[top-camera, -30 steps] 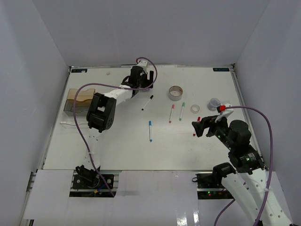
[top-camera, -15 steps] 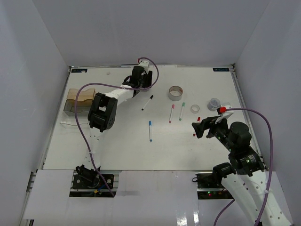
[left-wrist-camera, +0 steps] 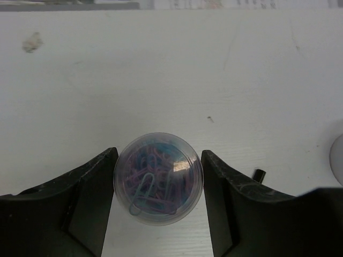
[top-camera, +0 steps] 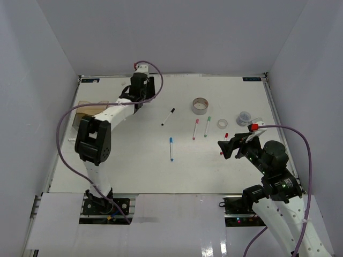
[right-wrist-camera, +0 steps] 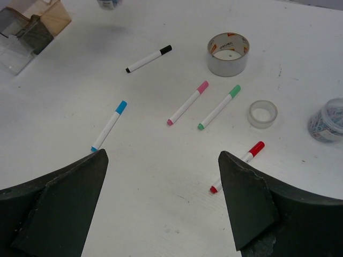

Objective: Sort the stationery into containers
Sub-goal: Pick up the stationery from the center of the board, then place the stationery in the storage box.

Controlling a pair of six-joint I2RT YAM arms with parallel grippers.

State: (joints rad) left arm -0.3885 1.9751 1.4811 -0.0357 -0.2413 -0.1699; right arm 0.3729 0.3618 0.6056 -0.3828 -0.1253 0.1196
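Since a second ago the left arm has swung towards the left of the white table [top-camera: 134,160]. The left gripper [top-camera: 140,88] now sits near the far edge, close to the translucent amber-brown rectangular plastic box [top-camera: 80,108], with the arm's forearm crossing over part of that box. The right arm has barely shifted.

The left wrist camera shows what the overhead cannot. The left jaws are clenched on a small round clear jar of coloured paper clips [left-wrist-camera: 158,178], both fingers [left-wrist-camera: 91,203] pressing its sides. The jar hangs above the table.

The right gripper [right-wrist-camera: 162,154] is spread wide and grasps nothing, hovering over the near right of the table.

Its camera lays out the loose items more plainly than the overhead. The thin white marker with a black cap [right-wrist-camera: 149,59] lies farthest, with the blue-capped marker [right-wrist-camera: 109,126] nearer and to its left. The pink-capped marker [right-wrist-camera: 187,103] and green-capped marker [right-wrist-camera: 219,107] lie side by side, apart. The red-capped marker [right-wrist-camera: 254,150] is partly hidden by the right finger. The large grey tape roll [right-wrist-camera: 228,65] stands beyond the green one. The small clear tape roll [right-wrist-camera: 262,122] sits between the green marker and a second clear jar [right-wrist-camera: 327,120] at the frame's right edge.
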